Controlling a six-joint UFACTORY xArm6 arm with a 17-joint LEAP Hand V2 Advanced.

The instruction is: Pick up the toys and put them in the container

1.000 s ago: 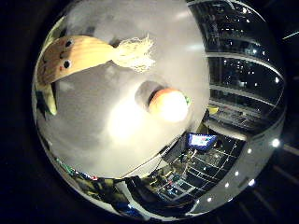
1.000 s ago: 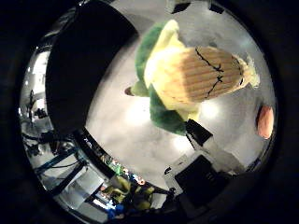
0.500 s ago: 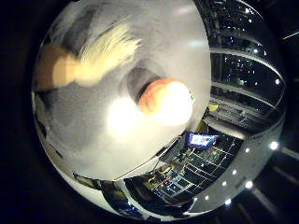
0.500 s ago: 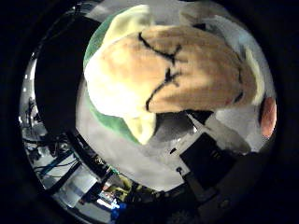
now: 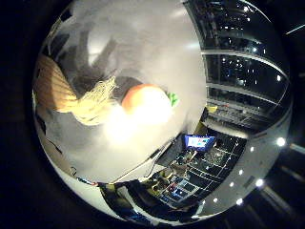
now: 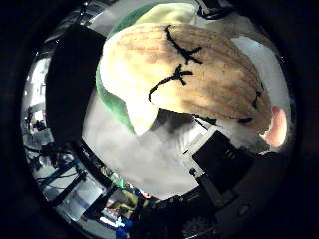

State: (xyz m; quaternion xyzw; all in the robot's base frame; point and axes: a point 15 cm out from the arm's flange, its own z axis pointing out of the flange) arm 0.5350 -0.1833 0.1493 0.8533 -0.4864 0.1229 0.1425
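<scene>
A plush corn toy with yellow ribbed body, black stitched face marks and green and pale husk leaves is seen filling most of the thumb side palm view, so it is very close to the palm. Black parts of the hand are seen beside the toy, but whether the fingers are curled round it or straight cannot be told. No writing or label can be read on the toy. In the little finger side palm view the corn's pale fringe and ribbed end are seen just above a white table, just beside an orange round toy with a small green tip. A dark part of the robot is seen next to the corn. Compared with half a second ago, the corn fills slightly more of the thumb side view, and the fringe is seen nearer the orange toy in the other view; the camera has moved with the hand.
</scene>
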